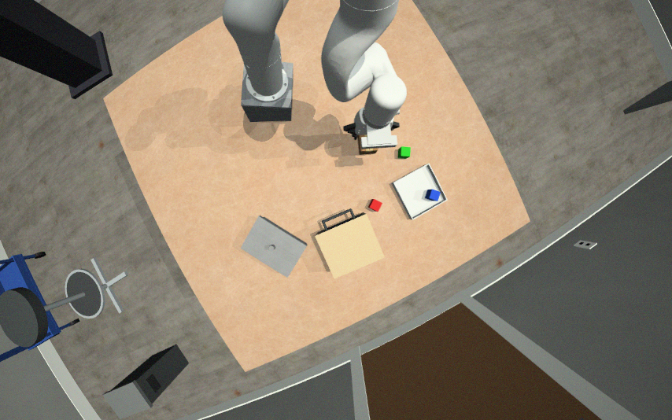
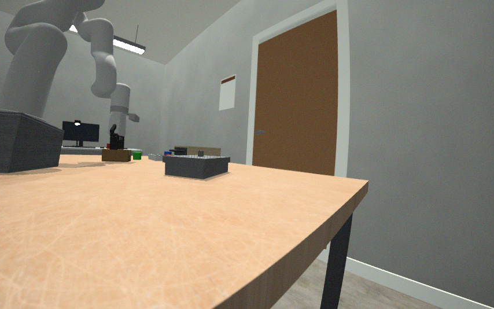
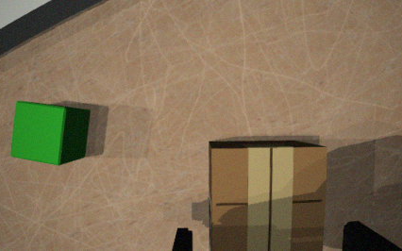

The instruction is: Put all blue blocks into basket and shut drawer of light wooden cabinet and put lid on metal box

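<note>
My gripper (image 1: pixel 372 127) (image 2: pixel 117 142) (image 3: pixel 268 231) is open and empty, low over the taped brown box (image 1: pixel 367 151) (image 2: pixel 115 155) (image 3: pixel 230 172), one finger towards each side. A blue block (image 1: pixel 433 195) (image 2: pixel 168 153) is in the white basket (image 1: pixel 411 190) (image 3: pixel 25 25). The light wooden cabinet (image 1: pixel 350 245) has its drawer handle (image 1: pixel 337 218) facing the arm; the drawer looks shut. The grey lid (image 1: pixel 286 250) (image 2: pixel 214 157) lies on the metal box (image 2: pixel 183 167). The insides of cabinet, metal box and brown box are hidden.
A green block (image 1: pixel 404 152) (image 2: pixel 136 155) (image 3: pixel 37 133) stands between brown box and basket. A red block (image 1: pixel 374 204) lies between basket and cabinet. Another red block (image 2: pixel 107 146) shows just above the brown box, partly behind the gripper. The arm's base (image 1: pixel 268 112) is left of the gripper.
</note>
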Motion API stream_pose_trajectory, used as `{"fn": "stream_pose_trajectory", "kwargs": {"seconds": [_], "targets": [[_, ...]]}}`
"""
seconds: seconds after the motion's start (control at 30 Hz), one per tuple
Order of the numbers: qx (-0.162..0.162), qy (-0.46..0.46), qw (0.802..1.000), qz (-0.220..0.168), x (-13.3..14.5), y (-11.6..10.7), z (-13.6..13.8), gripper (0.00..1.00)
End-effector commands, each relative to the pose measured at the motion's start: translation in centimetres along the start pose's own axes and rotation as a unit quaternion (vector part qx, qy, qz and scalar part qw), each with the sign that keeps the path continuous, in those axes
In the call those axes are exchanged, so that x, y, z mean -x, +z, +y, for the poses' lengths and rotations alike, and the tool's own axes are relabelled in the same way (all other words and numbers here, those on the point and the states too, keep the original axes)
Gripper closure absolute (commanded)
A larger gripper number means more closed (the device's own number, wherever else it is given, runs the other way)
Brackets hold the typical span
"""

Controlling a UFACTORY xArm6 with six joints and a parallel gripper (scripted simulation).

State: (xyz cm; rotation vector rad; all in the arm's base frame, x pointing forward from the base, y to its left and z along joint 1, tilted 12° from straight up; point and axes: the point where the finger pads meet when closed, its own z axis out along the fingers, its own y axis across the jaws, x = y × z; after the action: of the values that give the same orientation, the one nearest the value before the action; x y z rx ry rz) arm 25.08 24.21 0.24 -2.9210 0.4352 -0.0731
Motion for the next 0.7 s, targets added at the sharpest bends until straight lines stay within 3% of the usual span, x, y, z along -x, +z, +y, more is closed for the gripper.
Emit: {"fn": "stream_pose_trajectory", "kwargs": {"seconds": [0.0, 0.67], "targets": [[-0.004, 0.0, 1.0, 0.0, -0.1, 0.6, -0.2, 0.1], [-0.004, 0.0, 1.0, 0.0, -0.1, 2.7, -0.2, 0.1]]}}
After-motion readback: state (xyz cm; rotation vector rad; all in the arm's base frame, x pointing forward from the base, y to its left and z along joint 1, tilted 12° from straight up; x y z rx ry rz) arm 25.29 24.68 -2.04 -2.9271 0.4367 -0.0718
